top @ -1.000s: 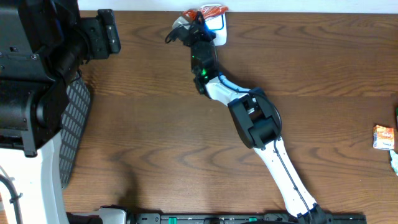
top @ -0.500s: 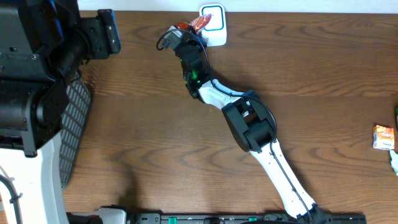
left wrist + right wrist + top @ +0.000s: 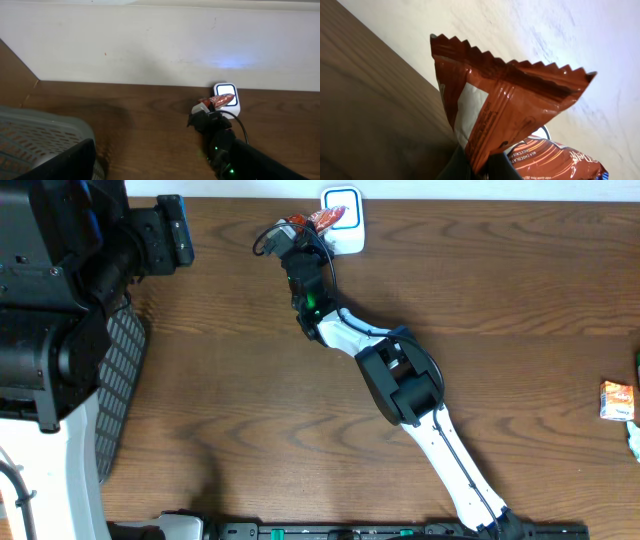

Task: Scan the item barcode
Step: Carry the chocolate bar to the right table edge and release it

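"Where's the right gripper (image 3: 303, 227)?"
"At the table's (image 3: 520, 290) 12 o'clock edge, clamped tight on the red snack packet (image 3: 322, 218). The white scanner (image 3: 343, 207) sits just at the packet's 2 o'clock."
"And the left gripper (image 3: 165, 230)?"
"Out toward 10 o'clock, jaws apart, holding nothing. The grey basket (image 3: 120, 380) is at its 6 o'clock."

A brown wood-grain table (image 3: 230, 380) spreads below a plain white wall (image 3: 125, 45) that runs along its far edge. A grey mesh basket (image 3: 122, 380) sits at the table's left side, only partly in sight. A small orange-and-white packet (image 3: 617, 400) lies near the right edge, well apart from the basket.
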Motion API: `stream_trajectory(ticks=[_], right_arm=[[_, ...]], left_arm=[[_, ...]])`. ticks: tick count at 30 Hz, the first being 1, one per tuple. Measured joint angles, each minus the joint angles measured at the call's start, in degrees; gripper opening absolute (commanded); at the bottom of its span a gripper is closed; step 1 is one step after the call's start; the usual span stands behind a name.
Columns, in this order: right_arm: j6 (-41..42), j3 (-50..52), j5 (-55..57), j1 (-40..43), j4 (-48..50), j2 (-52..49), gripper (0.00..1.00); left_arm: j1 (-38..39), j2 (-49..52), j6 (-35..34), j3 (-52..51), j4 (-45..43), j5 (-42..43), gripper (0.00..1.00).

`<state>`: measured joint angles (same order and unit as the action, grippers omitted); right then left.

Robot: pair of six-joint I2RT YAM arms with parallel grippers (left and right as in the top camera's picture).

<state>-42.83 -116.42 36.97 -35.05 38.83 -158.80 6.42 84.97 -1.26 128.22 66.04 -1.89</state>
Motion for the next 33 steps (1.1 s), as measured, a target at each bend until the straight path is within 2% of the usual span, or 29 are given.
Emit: stream_trajectory(ticks=[3, 12, 17, 23, 28, 33], right_arm=[[1.25, 0.0, 2.14, 0.09, -4.7, 1.2, 0.01], [9.7, -0.15, 12.15, 2.38, -35.95, 14.67, 0.01], [21.51, -0.59, 14.84, 6.93, -60.98, 23.91, 0.01], [36.17, -0.87, 11.67, 15.08, -85.7, 31.15, 0.01], [43.82, 1.16, 10.29, 25.62, -96.52, 31.74, 0.01], [48.11, 9.7, 9.42, 38.56, -97.18, 31.69, 0.01]], left_arm=[[0.0, -0.02, 0.0, 0.0, 0.0, 0.0, 0.85], [0.0, -0.02, 0.0, 0.0, 0.0, 0.0, 0.85], [0.0, -0.02, 0.0, 0.0, 0.02, 0.0, 0.85], [0.0, 0.0, 0.0, 0.0, 0.02, 0.0, 0.85], [0.0, -0.02, 0.0, 0.0, 0.0, 0.0, 0.85], [0.0, -0.02, 0.0, 0.0, 0.0, 0.0, 0.85]])
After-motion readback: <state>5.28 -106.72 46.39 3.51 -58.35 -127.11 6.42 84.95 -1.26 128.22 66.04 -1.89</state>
